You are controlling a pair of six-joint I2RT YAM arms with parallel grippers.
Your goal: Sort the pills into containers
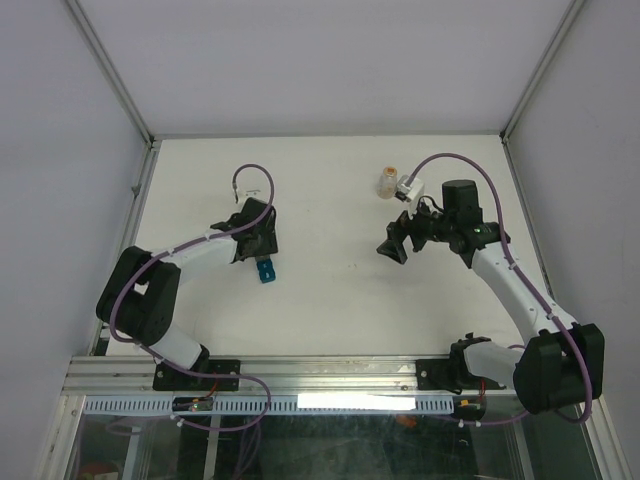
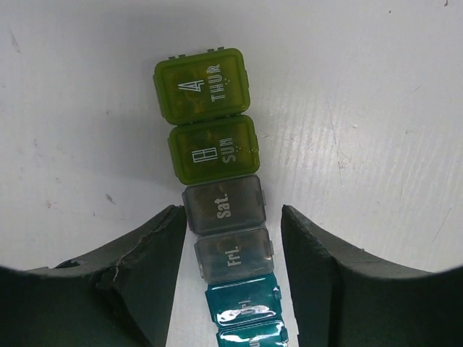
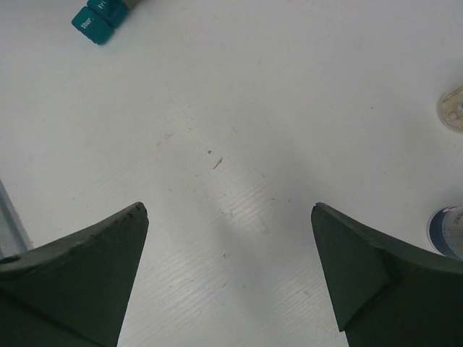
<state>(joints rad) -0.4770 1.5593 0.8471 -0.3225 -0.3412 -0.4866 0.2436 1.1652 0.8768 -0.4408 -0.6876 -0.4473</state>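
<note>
The containers (image 2: pixel 221 188) are a strip of joined small lidded boxes: two yellow-green, two grey marked Sat and Fri, then teal. All lids are shut. My left gripper (image 2: pixel 231 217) is open and straddles the grey boxes, its left finger (image 2: pixel 155 253) close to the strip and its right finger apart from it. In the top view the left gripper (image 1: pixel 258 245) covers most of the strip, and only the blue end (image 1: pixel 266 271) shows. My right gripper (image 3: pixel 228 210) is open and empty above bare table, right of centre (image 1: pixel 402 243). No loose pills show.
A small clear bottle with a tan cap (image 1: pixel 386 181) stands at the back right, beyond the right gripper, and shows at the right edge of the right wrist view (image 3: pixel 454 108). A blue-and-white round object (image 3: pixel 448 231) sits below it. The strip's teal end (image 3: pixel 94 22) lies far left.
</note>
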